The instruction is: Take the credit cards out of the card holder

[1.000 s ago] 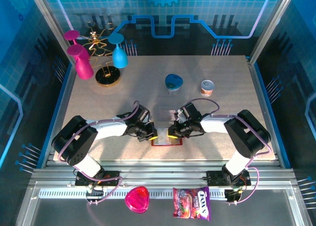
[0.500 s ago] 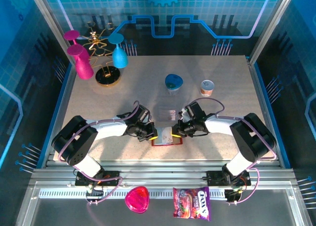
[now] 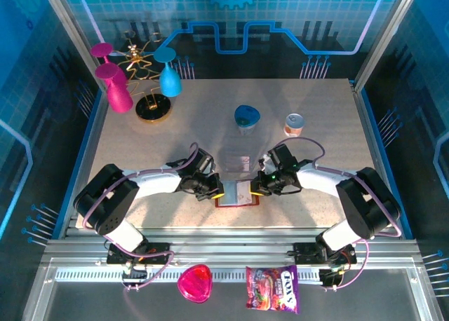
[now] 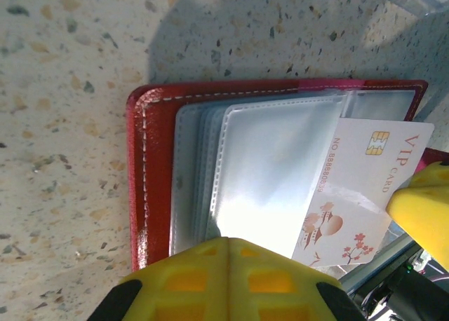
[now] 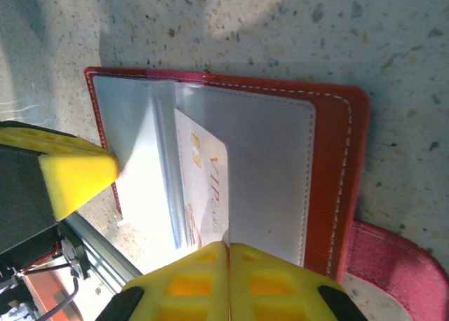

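Between the two sets of yellow fingertips, the card holder lies open and flat on the table. VIP card is roughly half out of a clear sleeve, skewed, with its free end running straight into the tips of the right gripper. Right jaws are together, clamped on that card's edge as far as I can tell. Left gripper has its jaws together too, tips planted on the sleeve pages across the holder from the right gripper. It looks like pinning; can't tell if it pinches a leaf.

Handling, my read:
- Card is light, thin, stiff and glossy, so likely slippery. The bite wants to sit in from the corner.
- Sleeve is soft film and will drag and lift with the card.
- Holder is light and will slide without the left tips pressing down.
- Pull along the pocket axis, away from the left gripper; skew risks a jam.

Strap tab sticks out beside the right tips, on the side away from the left gripper. Clear plastic box stands on the table beyond both grippers.
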Action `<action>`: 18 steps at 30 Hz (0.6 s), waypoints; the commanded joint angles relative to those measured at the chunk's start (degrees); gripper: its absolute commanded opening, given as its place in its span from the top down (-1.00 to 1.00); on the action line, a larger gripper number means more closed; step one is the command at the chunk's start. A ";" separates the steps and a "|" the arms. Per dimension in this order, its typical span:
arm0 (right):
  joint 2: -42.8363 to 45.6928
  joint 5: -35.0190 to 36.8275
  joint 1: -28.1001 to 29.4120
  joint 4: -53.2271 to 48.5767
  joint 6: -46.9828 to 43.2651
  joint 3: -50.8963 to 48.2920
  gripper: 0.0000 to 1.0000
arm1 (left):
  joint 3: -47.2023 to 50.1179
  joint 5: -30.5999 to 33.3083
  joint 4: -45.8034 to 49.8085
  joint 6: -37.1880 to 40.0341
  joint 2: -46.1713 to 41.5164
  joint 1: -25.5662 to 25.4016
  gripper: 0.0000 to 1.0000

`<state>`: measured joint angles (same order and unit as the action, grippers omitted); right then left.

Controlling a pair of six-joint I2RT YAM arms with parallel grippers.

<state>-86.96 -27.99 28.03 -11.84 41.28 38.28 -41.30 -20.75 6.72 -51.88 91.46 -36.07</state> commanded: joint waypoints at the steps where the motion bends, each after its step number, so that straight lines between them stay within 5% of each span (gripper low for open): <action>1: 0.98 1.28 -0.79 -3.45 -1.37 1.43 0.87 | -1.74 0.68 2.26 1.69 1.09 -0.27 0.89; 18: 1.43 0.04 0.57 -1.00 1.94 1.71 0.77 | -2.90 0.81 3.17 1.65 0.23 -0.30 0.74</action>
<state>-86.76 -27.46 28.12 -13.28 41.95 39.75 -42.72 -20.58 7.92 -50.83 91.90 -36.07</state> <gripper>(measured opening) 0.114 0.126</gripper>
